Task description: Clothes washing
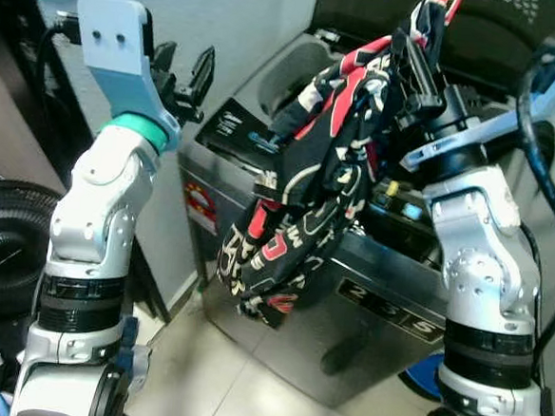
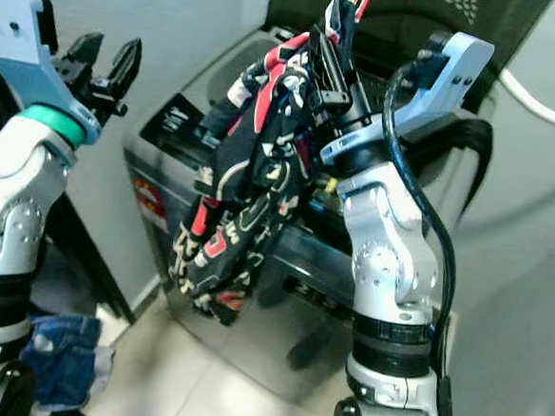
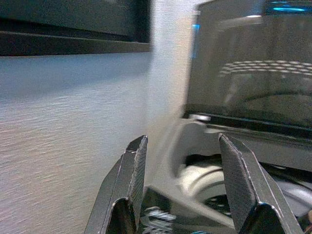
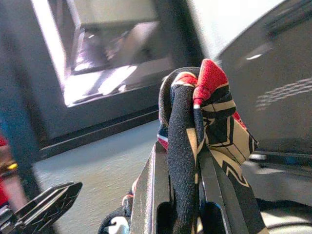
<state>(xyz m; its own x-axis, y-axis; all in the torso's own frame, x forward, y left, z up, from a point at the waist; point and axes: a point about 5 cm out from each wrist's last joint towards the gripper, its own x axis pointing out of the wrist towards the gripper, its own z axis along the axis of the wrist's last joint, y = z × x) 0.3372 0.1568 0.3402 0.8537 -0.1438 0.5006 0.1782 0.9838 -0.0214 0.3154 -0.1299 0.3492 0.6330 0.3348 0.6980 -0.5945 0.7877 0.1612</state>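
Note:
A black, red and cream patterned garment (image 1: 303,186) hangs in a long bunch over the front of a grey top-loading washing machine (image 1: 383,330). My right gripper (image 1: 417,46) is shut on the garment's top end and holds it high above the machine's open tub (image 1: 301,72). In the right wrist view the cloth (image 4: 195,122) is pinched between the fingers. My left gripper (image 1: 182,73) is raised to the left of the machine, open, with nothing between its fingers (image 3: 129,190).
A pale wall (image 1: 205,13) runs behind and left of the machine. A black round fan-like object (image 1: 3,246) sits low at the left. Blue denim cloth (image 2: 62,355) lies on the tiled floor (image 1: 236,386) by my left leg.

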